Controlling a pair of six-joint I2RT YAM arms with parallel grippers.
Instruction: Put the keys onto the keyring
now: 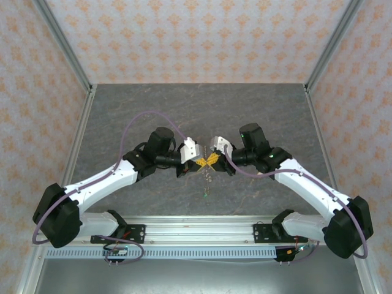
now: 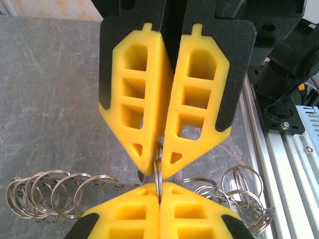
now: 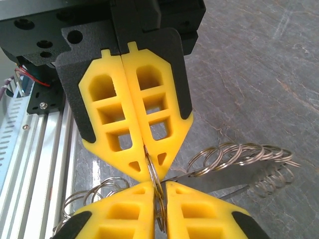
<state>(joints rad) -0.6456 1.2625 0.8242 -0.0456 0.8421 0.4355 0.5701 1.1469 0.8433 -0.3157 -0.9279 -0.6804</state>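
Observation:
A thin silver ring of the keyring [image 2: 158, 172] [image 3: 155, 174] stands edge-on, pinched from one side. My left gripper [image 2: 160, 191] [image 1: 203, 162] is shut on it, yellow fingers pressed together. My right gripper [image 3: 159, 188] [image 1: 212, 160] meets it tip to tip and is closing on the same ring, with a slim gap where the metal sits. A string of linked silver rings [image 2: 55, 191] [image 3: 239, 154] trails out to both sides behind the fingers. Below the grippers a small green tag [image 1: 206, 195] lies on the table. The keys are hidden.
The grey stone-patterned table [image 1: 196, 110] spreads behind the arms. An aluminium rail [image 1: 196, 229] [image 2: 279, 164] [image 3: 30, 164] runs along the near edge. Patterned walls and metal posts close in the sides and back.

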